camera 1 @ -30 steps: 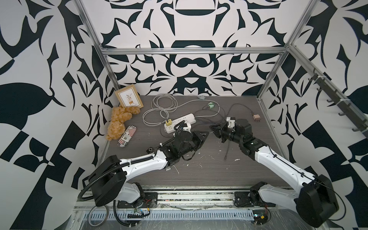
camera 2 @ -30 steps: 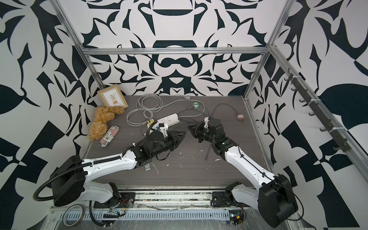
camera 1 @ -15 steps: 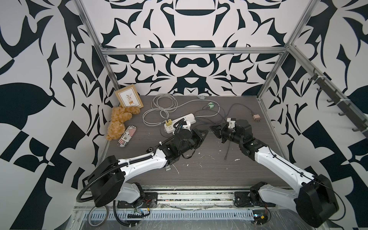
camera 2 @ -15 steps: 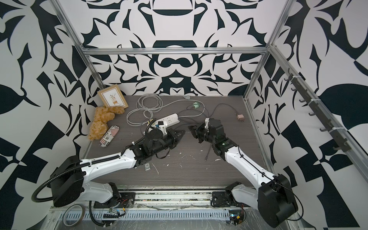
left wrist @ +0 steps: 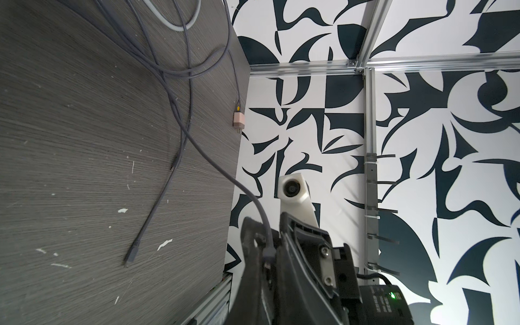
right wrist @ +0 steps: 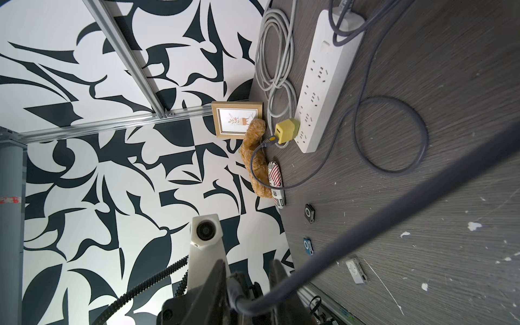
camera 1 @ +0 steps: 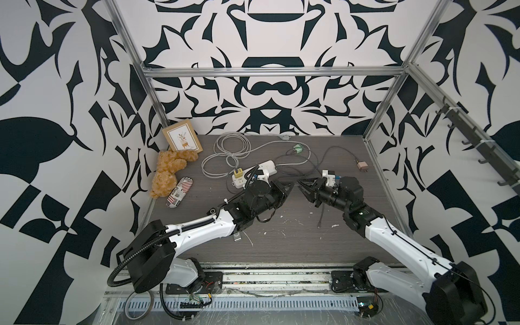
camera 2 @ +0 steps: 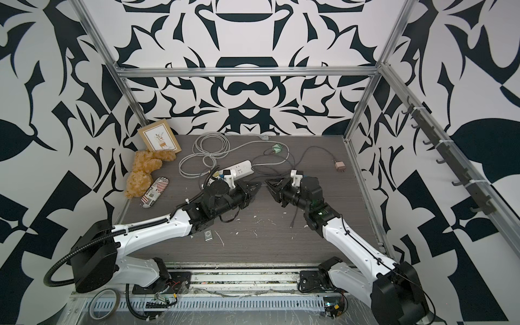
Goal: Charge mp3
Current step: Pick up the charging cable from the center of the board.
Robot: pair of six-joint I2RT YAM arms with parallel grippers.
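Note:
My two grippers meet tip to tip above the middle of the table in both top views. The left gripper is shut on the plug end of a grey charging cable. The right gripper stands open around the same cable. A silver mp3 player lies on the table beside the left forearm. The right wrist view also shows a blue player and a dark one. A yellow charger sits in the white power strip.
A second grey cable from a pink charger ends loose on the table. Coiled light cable, a green plug, a plush bear, a striped packet and a framed picture lie at the back and left.
The left gripper has shut on the cable's plug end. The right gripper, shut a second ago, has opened its jaws around the cable. Both arms have stayed nearly in place.

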